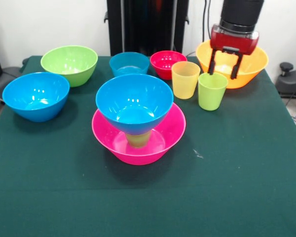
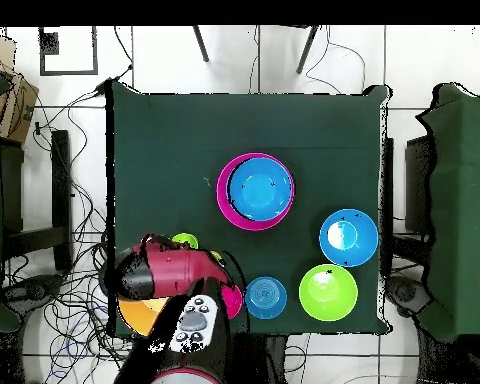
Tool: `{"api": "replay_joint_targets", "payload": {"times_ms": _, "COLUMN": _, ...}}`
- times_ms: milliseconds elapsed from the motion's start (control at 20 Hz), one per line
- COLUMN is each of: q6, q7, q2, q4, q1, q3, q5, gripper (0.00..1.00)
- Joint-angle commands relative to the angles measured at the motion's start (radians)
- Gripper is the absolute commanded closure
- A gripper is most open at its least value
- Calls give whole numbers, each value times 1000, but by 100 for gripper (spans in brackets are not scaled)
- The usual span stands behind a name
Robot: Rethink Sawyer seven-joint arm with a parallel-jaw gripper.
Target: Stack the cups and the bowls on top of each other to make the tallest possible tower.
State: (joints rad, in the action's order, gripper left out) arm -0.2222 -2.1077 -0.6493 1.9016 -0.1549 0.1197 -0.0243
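The tower stands mid-table: a wide pink bowl [image 1: 107,140], a green cup [image 1: 138,139] upright in it, and a medium blue bowl [image 1: 134,102] on that cup. From overhead the blue bowl [image 2: 261,187] covers most of the pink bowl [image 2: 222,190]. My gripper [image 1: 223,75] is open and empty, just above and behind a loose lime cup [image 1: 212,91], in front of the large orange bowl [image 1: 246,66]. A yellow-orange cup [image 1: 185,79] stands left of the lime cup. In the overhead view the arm [image 2: 169,272] hides the gripper's fingers, and the lime cup [image 2: 185,241] shows beside it.
Loose bowls stand along the far side: a medium blue bowl [image 1: 35,95], a green bowl [image 1: 69,63], a small blue bowl [image 1: 129,63] and a small red bowl [image 1: 166,63]. The table wears a dark green cloth [image 1: 237,177]. Cables lie on the floor around it.
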Motion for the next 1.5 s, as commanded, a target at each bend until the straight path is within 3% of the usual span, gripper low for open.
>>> {"api": "replay_joint_targets", "payload": {"times_ms": 50, "q6": 55, "q7": -241, "q2": 28, "q4": 57, "q1": -60, "q3": -37, "q5": -74, "gripper": 0}}
{"api": "replay_joint_targets", "payload": {"times_ms": 350, "q6": 121, "q7": -243, "q2": 68, "q4": 68, "q1": -72, "q3": -42, "q5": -69, "gripper": 0}}
{"api": "replay_joint_targets", "payload": {"times_ms": 750, "q6": 228, "q7": -199, "q2": 128, "q4": 86, "q1": -48, "q3": -25, "q5": 6, "gripper": 0}}
{"api": "replay_joint_targets", "payload": {"times_ms": 1100, "q6": 320, "q7": -194, "q2": 188, "q4": 95, "q1": -61, "q3": -34, "q5": 9, "gripper": 0}}
{"api": "replay_joint_targets", "payload": {"times_ms": 1500, "q6": 309, "q7": -192, "q2": 176, "q4": 128, "q1": -87, "q3": -36, "q5": -13, "gripper": 0}}
